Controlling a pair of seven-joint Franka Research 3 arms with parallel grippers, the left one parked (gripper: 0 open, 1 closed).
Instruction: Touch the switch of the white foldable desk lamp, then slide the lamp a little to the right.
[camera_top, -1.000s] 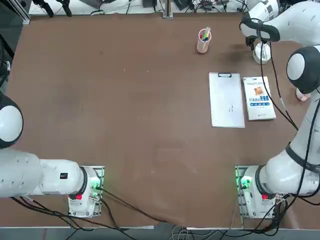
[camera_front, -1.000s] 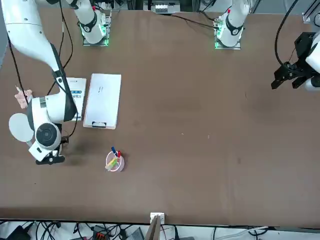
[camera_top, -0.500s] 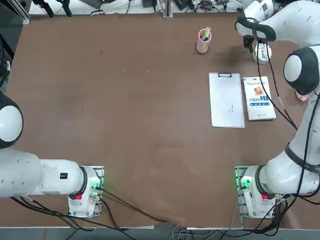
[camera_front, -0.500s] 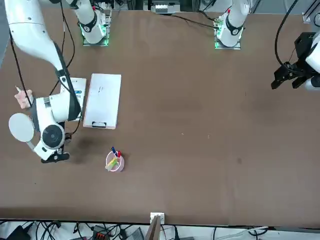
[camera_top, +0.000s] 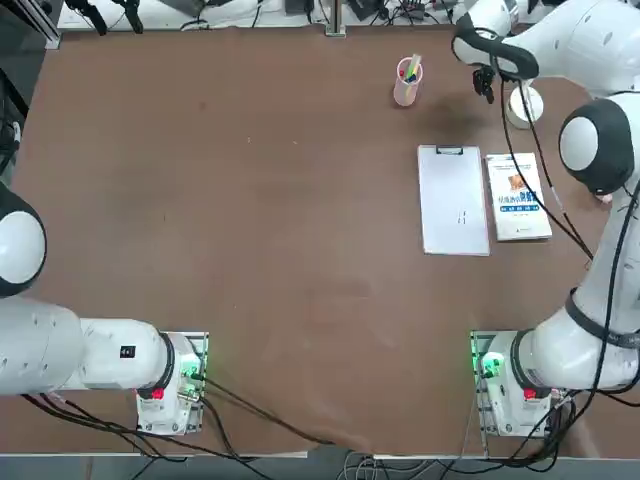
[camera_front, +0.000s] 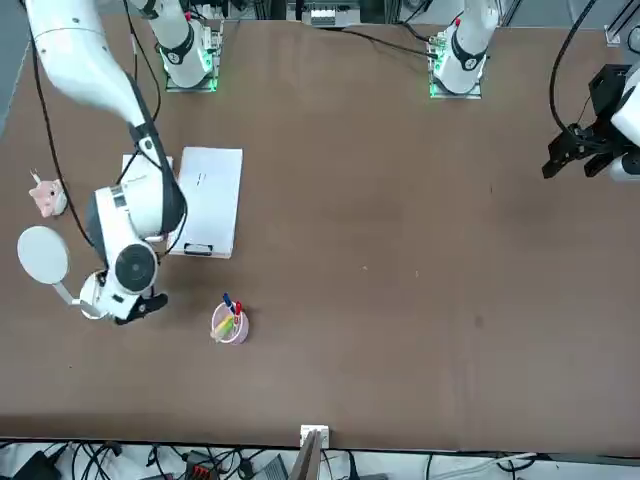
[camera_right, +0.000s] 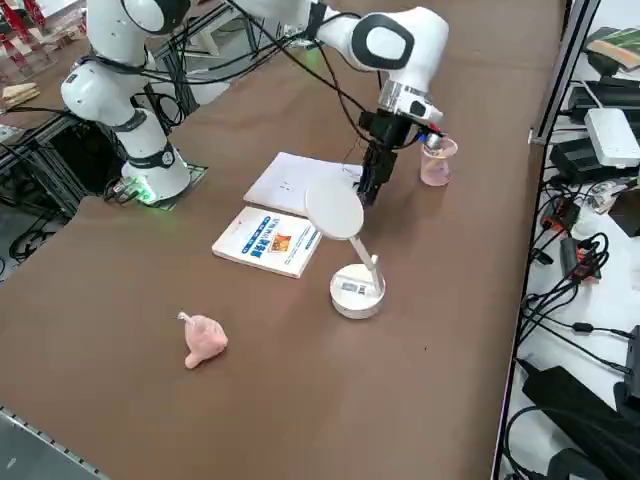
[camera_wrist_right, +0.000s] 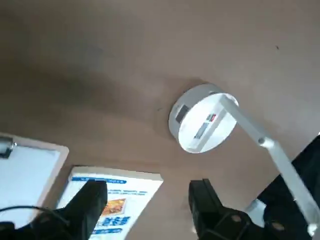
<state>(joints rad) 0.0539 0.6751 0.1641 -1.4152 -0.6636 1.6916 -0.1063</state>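
Claw (camera_wrist_right: 145, 200) open, empty, beside lamp (camera_wrist_right: 202, 124)

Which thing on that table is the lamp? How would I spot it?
Find the booklet with the blue lettering, beside the clipboard. The lamp stands just past it, near the claw: a white disc base, a thin slanted stem, a round flat head.
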